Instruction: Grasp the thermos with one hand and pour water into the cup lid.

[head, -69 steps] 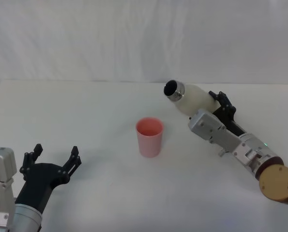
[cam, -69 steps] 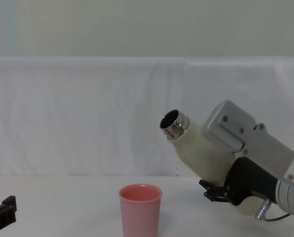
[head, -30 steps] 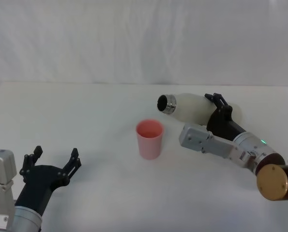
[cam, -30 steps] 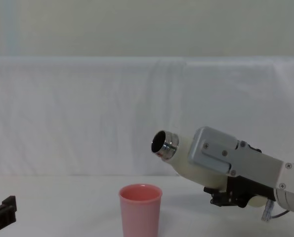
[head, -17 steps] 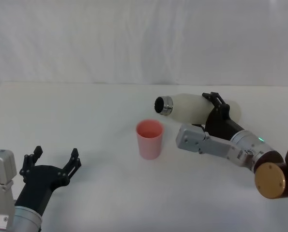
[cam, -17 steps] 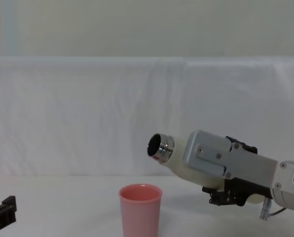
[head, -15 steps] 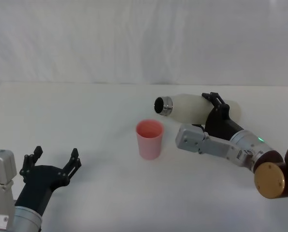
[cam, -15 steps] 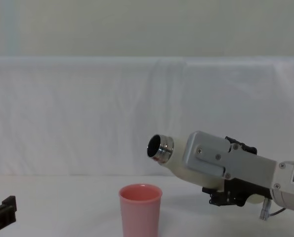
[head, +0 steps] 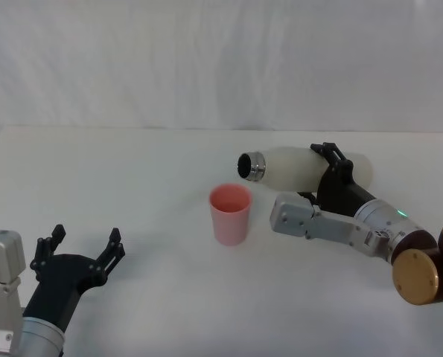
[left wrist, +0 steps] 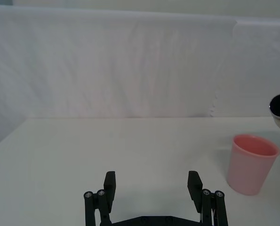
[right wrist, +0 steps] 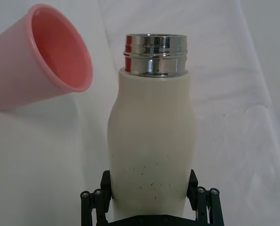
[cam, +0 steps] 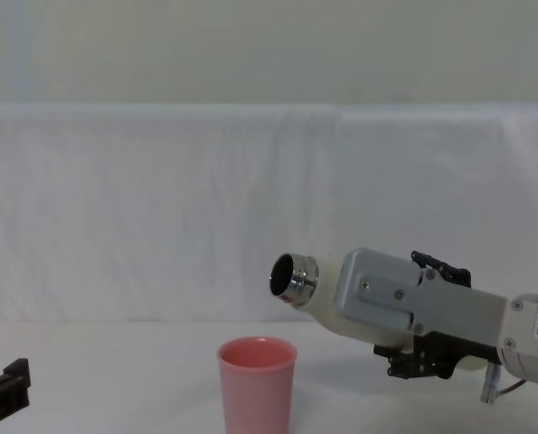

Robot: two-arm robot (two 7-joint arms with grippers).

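Two end effectors in the head view: the right end effector (head: 331, 172) clamps the thermos (head: 295, 168) nearly level, neck aimed left past the cup (head: 230, 213); the left end effector (head: 80, 259) idles open, well apart. Chest view: mouth above the rim, slightly right. Right wrist view: cup looks empty.

A white table (head: 132, 171) is covered by a smooth cloth and lit evenly. Beyond it, a wrinkled white fabric backdrop (cam: 160, 208) is hung across the full width. Above the backdrop, a plain pale wall (cam: 250, 45) is seen.
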